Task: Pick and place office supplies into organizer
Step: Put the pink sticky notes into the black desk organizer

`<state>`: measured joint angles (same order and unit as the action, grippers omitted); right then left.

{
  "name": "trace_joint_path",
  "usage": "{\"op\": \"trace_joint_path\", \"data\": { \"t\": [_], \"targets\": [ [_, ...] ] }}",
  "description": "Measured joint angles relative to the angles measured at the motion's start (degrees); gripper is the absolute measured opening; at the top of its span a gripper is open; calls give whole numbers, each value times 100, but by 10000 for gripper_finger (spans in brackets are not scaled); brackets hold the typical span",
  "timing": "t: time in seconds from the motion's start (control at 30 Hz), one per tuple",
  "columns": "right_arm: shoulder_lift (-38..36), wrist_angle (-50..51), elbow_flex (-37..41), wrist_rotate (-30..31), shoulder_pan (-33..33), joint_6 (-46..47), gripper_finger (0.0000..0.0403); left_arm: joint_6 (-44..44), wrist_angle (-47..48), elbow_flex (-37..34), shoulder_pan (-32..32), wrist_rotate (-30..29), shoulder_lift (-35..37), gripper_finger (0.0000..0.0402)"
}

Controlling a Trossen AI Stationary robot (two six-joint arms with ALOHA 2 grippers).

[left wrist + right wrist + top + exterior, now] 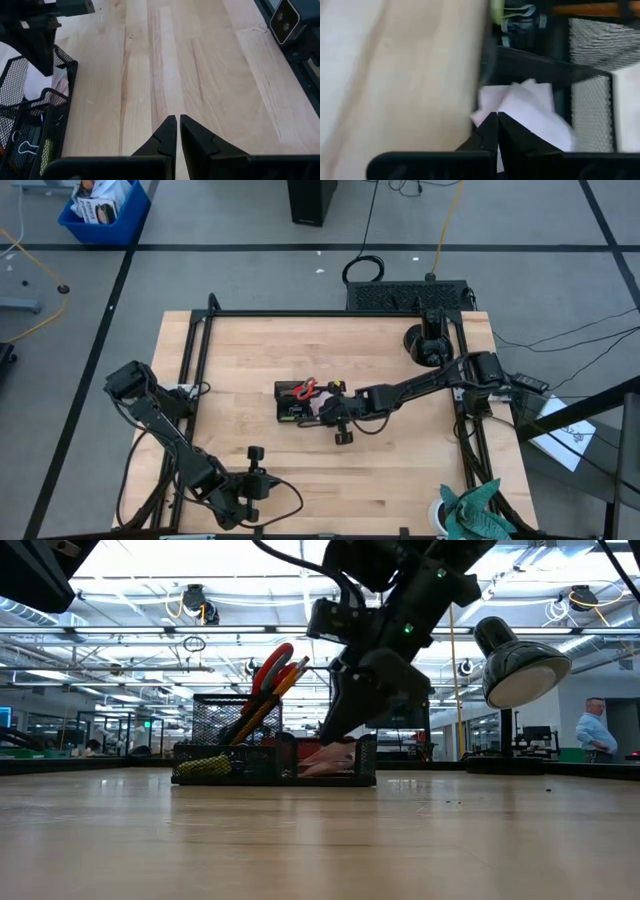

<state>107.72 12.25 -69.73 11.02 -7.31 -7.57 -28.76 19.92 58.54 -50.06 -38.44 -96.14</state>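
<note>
A light wooden surface (400, 470) carries a small black mesh organizer (290, 402) near its middle and a teal cloth (478, 508) at one corner.

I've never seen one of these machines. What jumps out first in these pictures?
Mid-table sits a black mesh organizer with red-handled scissors and orange pencils sticking up from it. The right gripper, shut, reaches down at the organizer's side over pale pink paper. The left gripper, shut, waits over bare wood near the table's front edge.
</note>
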Motion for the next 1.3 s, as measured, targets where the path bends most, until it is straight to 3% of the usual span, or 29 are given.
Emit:
{"op": "trace_joint_path", "data": {
  "t": [0.43, 0.6, 0.8, 0.97, 1.3],
  "targets": [
    [102, 11, -2, -261, 139, 189, 1, 14, -17, 0, 11, -2, 2, 31],
    [280, -68, -8, -647, 282, 192, 1, 11, -32, 0, 11, -2, 2, 31],
    [281, -71, -2, -618, 354, 181, 1, 5, -39, 0, 11, -2, 7, 31],
    [10, -81, -19, -242, 283, 39, 1, 14, -35, 0, 11, -2, 7, 31],
    [-156, 1728, -856, -68, 421, 85, 0, 38, -31, 0, 11, -4, 9, 31]
  ]
}}
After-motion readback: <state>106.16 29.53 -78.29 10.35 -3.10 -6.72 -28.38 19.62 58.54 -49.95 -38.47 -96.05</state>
